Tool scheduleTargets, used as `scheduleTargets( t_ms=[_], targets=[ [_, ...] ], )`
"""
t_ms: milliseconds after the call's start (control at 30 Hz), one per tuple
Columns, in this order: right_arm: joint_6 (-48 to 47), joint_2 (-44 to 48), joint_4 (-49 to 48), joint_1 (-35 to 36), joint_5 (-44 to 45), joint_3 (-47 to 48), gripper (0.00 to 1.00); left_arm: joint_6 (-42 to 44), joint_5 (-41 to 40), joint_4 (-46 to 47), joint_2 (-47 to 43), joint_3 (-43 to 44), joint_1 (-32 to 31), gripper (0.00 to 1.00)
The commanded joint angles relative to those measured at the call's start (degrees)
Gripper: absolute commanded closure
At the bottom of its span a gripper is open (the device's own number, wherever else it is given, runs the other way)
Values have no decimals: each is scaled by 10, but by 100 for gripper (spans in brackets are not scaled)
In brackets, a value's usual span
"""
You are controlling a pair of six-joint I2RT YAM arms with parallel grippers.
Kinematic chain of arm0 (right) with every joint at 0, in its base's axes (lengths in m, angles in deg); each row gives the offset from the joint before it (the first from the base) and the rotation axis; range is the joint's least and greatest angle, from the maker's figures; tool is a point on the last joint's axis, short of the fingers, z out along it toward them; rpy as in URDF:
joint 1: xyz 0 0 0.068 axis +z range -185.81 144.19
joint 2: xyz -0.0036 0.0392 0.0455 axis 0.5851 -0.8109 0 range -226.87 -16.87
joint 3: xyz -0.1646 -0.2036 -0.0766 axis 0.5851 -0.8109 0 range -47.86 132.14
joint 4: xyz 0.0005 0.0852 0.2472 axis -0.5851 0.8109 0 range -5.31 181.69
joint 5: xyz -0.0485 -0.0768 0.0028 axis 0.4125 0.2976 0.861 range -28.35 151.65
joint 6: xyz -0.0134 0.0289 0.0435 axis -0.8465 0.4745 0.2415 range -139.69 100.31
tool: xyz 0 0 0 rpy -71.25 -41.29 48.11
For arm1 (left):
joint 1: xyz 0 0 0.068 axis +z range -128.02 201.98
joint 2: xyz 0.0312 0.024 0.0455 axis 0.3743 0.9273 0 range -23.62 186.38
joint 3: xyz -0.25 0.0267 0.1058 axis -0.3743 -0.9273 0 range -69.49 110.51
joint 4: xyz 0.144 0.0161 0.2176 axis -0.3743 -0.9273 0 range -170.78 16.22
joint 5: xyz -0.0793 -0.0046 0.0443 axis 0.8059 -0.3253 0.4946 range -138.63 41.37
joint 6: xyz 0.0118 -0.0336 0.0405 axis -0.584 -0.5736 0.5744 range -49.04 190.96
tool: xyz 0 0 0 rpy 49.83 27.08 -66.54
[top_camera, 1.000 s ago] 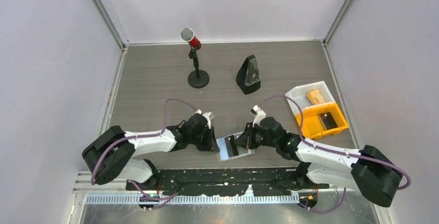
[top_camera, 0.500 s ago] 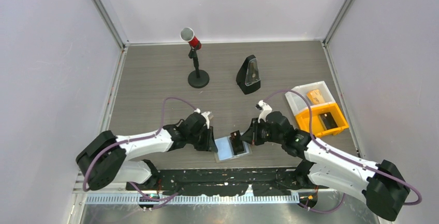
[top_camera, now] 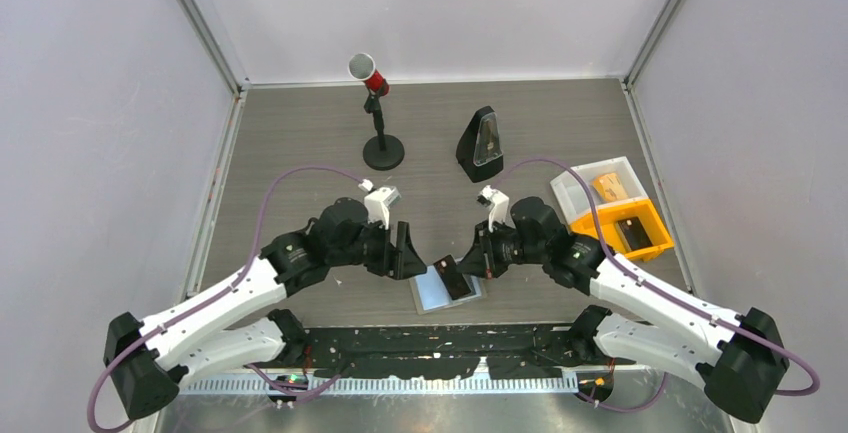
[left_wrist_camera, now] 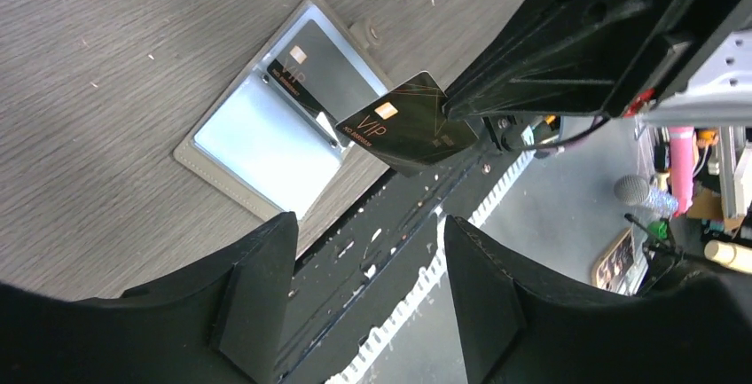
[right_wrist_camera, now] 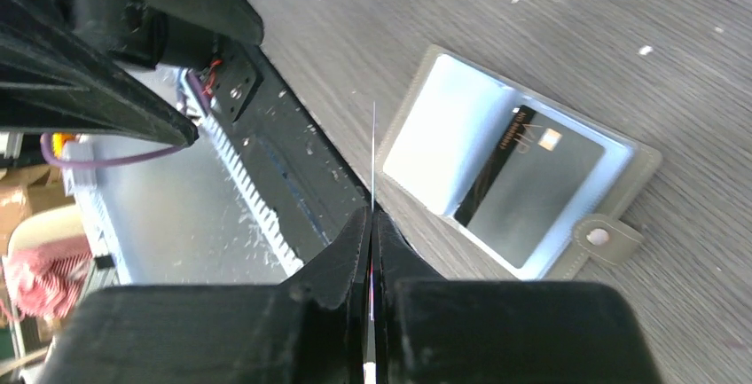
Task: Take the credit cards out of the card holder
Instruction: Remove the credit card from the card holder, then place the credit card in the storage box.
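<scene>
While right tool (right_wrist_camera: 371,220) pinches, card (left_wrist_camera: 406,125) (black) hangs

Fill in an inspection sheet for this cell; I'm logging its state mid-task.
Surface: grey wood-grain table, a few white specks.
Job's things: card holder open flat; stowed black card in one panel; lifted black card clear of it.
Clutter: microphone stand, metronome, orange-and-white tray.
Grippers: right gripper shut on the lifted black card; left gripper open, empty.
Cables: purple cables loop above both arms; snags: nothing seen.
Surroundings: plain walls, metal frame posts.
</scene>
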Motion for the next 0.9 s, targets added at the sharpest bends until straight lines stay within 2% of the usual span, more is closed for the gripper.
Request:
scheduleTargets(
  t_ms=[0,167,367,467,633,867],
  targets=[
    [-35,-2,-19,6,-94,33,95,48,31,-61,-30,22,1,35],
    [-28,-6,-92,38,-141,23,95,54,79,-57,-68,17,1,35],
    [-38,-57,-110,100,-150,55,95,31,142,-12,-106,-7,1,35],
    [-54,-79,-114,132,-156,70,95,32,141,-18,-123,-15,0,35],
    [-46,-92,-141,142,-167,78,95,40,161,-23,-142,-32,1,31],
    [-17,-67,-171,142,-165,71,95,13,210,40,-163,-64,1,33]
  ],
)
